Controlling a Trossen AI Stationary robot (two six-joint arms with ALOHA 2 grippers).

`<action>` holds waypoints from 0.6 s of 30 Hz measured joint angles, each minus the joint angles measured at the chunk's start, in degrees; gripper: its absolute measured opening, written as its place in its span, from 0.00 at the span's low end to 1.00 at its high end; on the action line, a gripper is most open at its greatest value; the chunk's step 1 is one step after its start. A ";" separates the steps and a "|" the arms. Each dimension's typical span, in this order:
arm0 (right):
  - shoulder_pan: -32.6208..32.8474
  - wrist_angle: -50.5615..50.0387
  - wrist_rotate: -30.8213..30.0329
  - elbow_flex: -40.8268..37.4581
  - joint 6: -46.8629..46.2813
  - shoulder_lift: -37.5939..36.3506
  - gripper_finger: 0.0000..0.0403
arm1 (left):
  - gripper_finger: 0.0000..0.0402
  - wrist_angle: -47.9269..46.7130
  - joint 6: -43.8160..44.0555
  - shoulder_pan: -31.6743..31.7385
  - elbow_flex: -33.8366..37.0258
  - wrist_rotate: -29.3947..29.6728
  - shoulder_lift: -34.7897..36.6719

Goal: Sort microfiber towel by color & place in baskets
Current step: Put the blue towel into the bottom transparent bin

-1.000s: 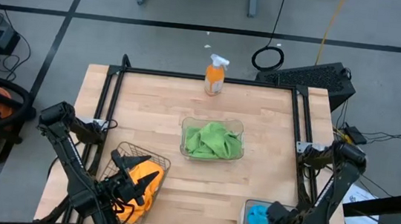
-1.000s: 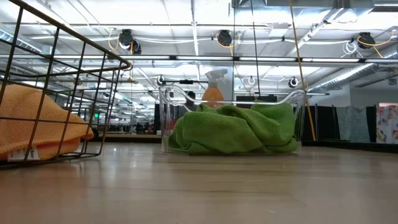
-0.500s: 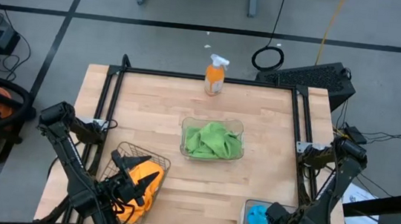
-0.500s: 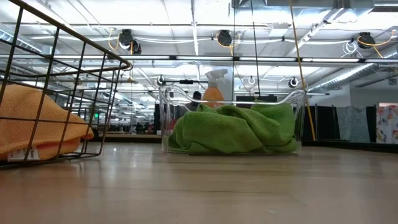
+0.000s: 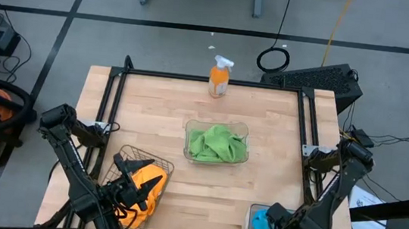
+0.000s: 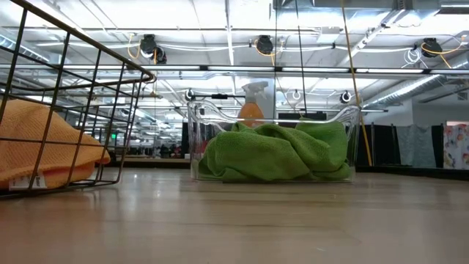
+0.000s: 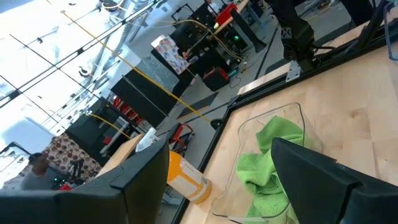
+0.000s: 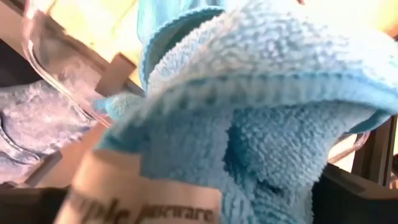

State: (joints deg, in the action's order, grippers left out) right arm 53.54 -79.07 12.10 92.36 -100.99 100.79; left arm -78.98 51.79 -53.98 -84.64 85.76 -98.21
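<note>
One blue towel [image 5: 262, 226], half hidden, bottom edge.

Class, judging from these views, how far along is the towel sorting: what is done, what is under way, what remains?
Done: green towels lie in the middle clear basket; orange towels lie in the wire basket, where the left gripper hovers open. Under way: the right gripper is at the blue towel in the near clear basket. Left: no loose towels show on the table.
</note>
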 joint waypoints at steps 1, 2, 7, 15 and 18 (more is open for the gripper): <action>-0.19 -0.11 -0.04 0.01 0.10 0.00 0.75 | 0.72 0.00 0.01 0.00 0.00 0.00 0.00; -0.31 -0.29 0.02 0.01 0.11 0.00 0.76 | 0.72 0.00 0.00 0.00 0.00 0.00 0.00; -0.28 -0.40 3.40 -0.01 0.07 -0.11 0.78 | 0.72 0.00 -0.09 0.01 0.00 0.02 0.00; -0.34 0.76 5.45 0.04 -3.15 -1.56 0.78 | 0.72 0.00 -0.11 0.00 0.00 0.24 0.00; -0.82 0.74 3.68 0.04 -1.87 -1.48 0.78 | 0.72 0.00 -0.11 0.00 0.00 0.35 0.00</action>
State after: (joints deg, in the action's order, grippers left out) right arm 52.72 -78.33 15.77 92.40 -102.86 99.31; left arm -78.98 51.68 -53.97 -84.64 86.10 -98.21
